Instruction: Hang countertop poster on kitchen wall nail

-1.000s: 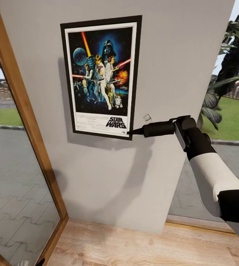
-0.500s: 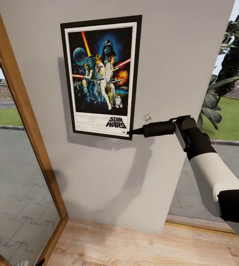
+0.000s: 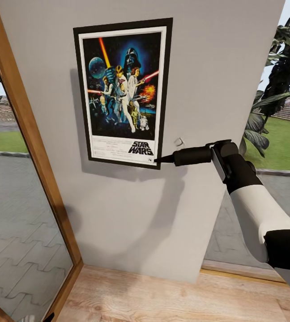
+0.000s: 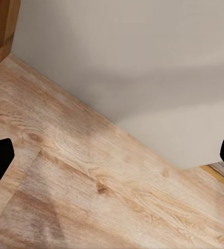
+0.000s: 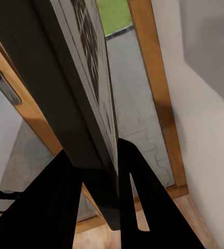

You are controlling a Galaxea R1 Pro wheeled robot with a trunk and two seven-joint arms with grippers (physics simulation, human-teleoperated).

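The poster (image 3: 123, 91) reads "STAR WARS" at its lower right and is held out in front of the grey wall (image 3: 207, 67). The right gripper (image 3: 157, 159) clamps the poster's lower right corner; in the right wrist view its fingers (image 5: 135, 207) pinch the frame edge (image 5: 99, 155). A small nail (image 3: 178, 142) sits just right of the poster. Below the poster is a wood floor (image 3: 163, 299), left of it a wood-framed window (image 3: 28, 129). The left gripper (image 4: 112, 155) is spread wide, grasping nothing, over the floor.
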